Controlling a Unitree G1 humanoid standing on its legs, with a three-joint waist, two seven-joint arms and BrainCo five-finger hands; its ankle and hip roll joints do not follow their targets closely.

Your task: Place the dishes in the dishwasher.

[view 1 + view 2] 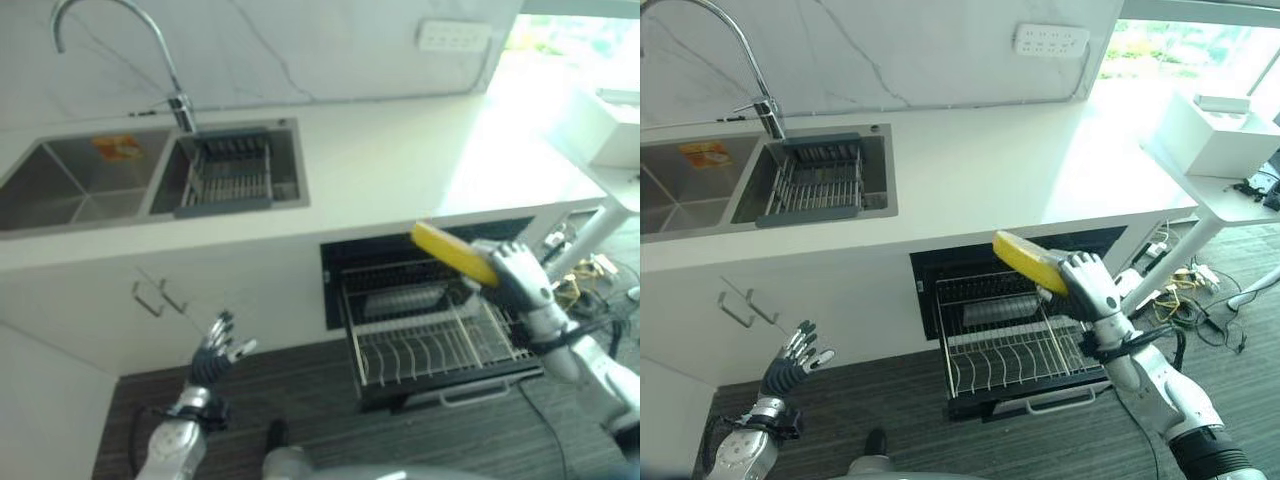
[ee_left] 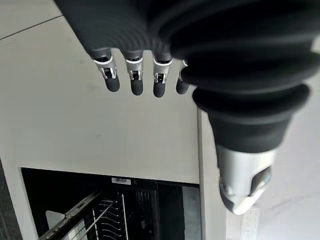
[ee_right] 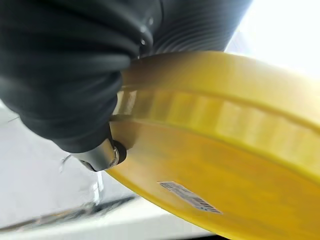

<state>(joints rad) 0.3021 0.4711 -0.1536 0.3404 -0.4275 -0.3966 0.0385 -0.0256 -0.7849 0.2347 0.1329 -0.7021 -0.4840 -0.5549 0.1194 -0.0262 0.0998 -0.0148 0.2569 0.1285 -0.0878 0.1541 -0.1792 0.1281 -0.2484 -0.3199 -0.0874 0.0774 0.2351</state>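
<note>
No print can be read — the sticker (image 3: 190,197) under the yellow plate (image 3: 235,165) is too blurred.

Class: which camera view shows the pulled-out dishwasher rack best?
The right eye view: the whole dishwasher rack shows below the yellow plate held by the right hand. The left eye view nearly matches; the left wrist view catches one corner.

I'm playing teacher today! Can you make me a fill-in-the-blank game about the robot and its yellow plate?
1. The right hand holds a plate whose colour is ____.
2. The plate is held above the pulled-out dishwasher ____, whose wire frame holds no dishes yet.
3. The left hand holds nothing and its fingers are ____.
4. The grey drainer basket sits inside the ____.

Missing words: yellow; rack; open; sink
</note>
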